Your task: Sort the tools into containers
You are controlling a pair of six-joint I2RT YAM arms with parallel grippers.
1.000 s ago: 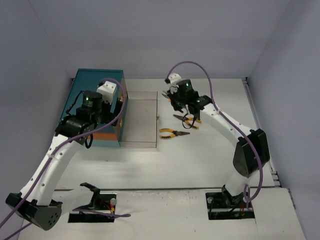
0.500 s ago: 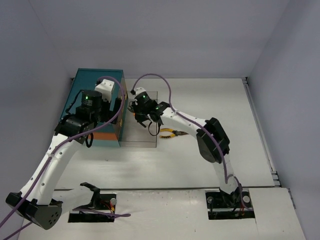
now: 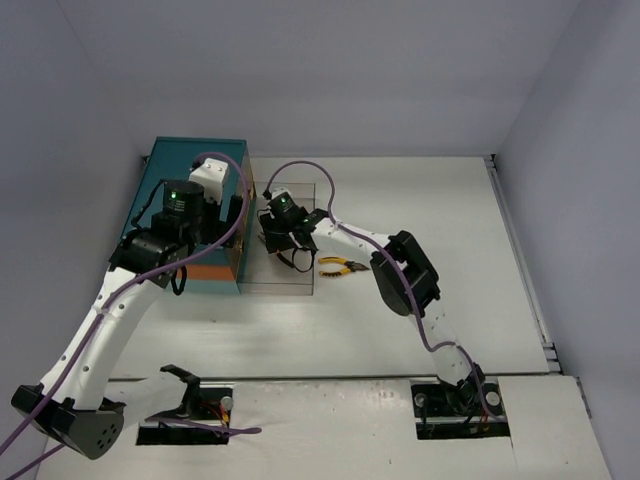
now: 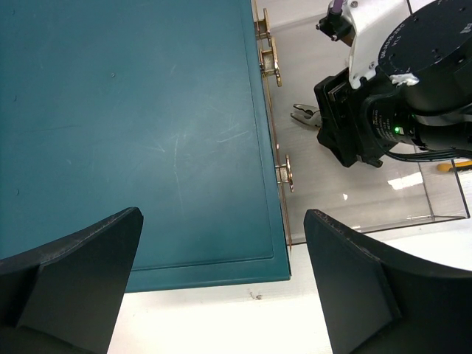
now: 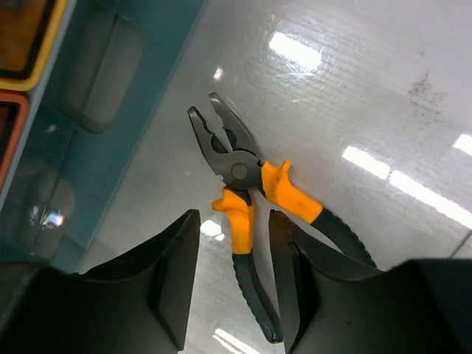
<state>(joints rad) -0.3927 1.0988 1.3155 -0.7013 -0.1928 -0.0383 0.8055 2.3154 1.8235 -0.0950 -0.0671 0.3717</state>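
Right hand (image 5: 234, 221) partly open, holding nothing, orange-handled pliers (image 5: 237, 171) just below, one handle between its fingers (image 5: 166, 287)

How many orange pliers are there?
2. First pliers lie in the clear drawer, under the right gripper; second pliers lie on the table beside that drawer. More may hide under the right arm.

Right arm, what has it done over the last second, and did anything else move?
The right claw swung left from over the table to above the clear drawer, carrying orange-handled pliers, and has opened; the pliers now lie loose on the drawer floor. The left claw, open over the teal chest, and the second pliers on the table stayed put.
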